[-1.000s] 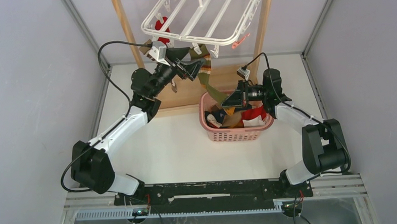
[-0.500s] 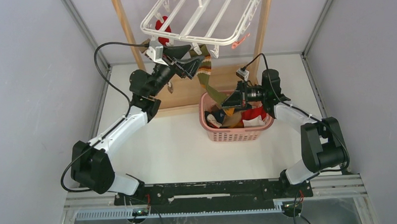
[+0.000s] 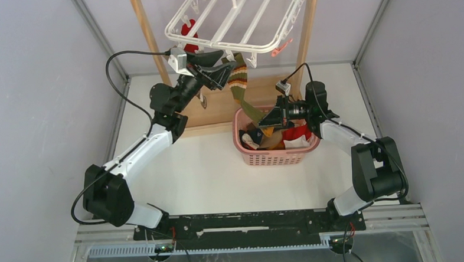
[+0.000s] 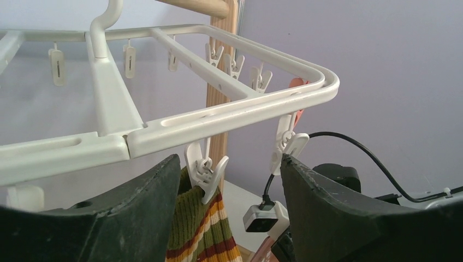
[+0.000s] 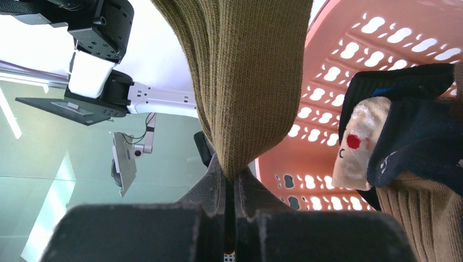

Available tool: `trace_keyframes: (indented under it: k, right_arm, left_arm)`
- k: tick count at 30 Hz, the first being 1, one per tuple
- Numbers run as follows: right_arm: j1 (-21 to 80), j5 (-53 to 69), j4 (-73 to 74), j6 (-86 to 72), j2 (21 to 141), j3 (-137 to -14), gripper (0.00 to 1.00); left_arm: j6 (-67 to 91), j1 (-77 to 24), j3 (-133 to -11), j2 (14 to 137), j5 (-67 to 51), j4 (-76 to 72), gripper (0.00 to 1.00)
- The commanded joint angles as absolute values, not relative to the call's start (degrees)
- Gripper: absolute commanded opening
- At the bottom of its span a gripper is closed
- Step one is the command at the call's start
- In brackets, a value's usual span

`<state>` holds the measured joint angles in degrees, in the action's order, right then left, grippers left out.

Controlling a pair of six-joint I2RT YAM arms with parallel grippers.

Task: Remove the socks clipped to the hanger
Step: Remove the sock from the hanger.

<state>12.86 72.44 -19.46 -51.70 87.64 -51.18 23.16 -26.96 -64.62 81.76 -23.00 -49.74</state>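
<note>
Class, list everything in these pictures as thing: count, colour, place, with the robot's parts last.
hanger: one, white, top centre.
clips: many, white, dangling under the hanger's rim.
striped sock: one, green-brown-orange, clipped at the near rim.
red sock: one, red, at the hanger's left side.
wooden stand: one, pale, behind the hanger.
table: one, white.
basket: one, pink, on the table.
loose socks: several, navy, red, white, tan, in the basket.
left gripper: one, black, open at the striped sock's clip.
right gripper: one, black, shut on the striped sock's lower end.
</note>
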Motion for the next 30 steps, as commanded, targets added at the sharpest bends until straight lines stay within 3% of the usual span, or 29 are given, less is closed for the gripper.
trace_keyframes:
  k: [1,14,30]
  right_arm:
    - [13.3,72.6,-20.6,-50.7,87.2,-53.5,0.00]
    - [13.3,72.7,-20.4,-50.2,87.6,-53.5,0.00]
    - [13.5,72.7,-20.7,-50.0,88.7,-53.5,0.00]
  left_arm:
    - [24.0,-26.7,-69.6,82.4,-22.5,-53.3,0.70]
    - [21.7,-26.7,-71.2,84.7,-21.9,-50.1,0.58]
    - [20.9,-26.7,-73.2,85.3,-22.7,-47.7,0.34]
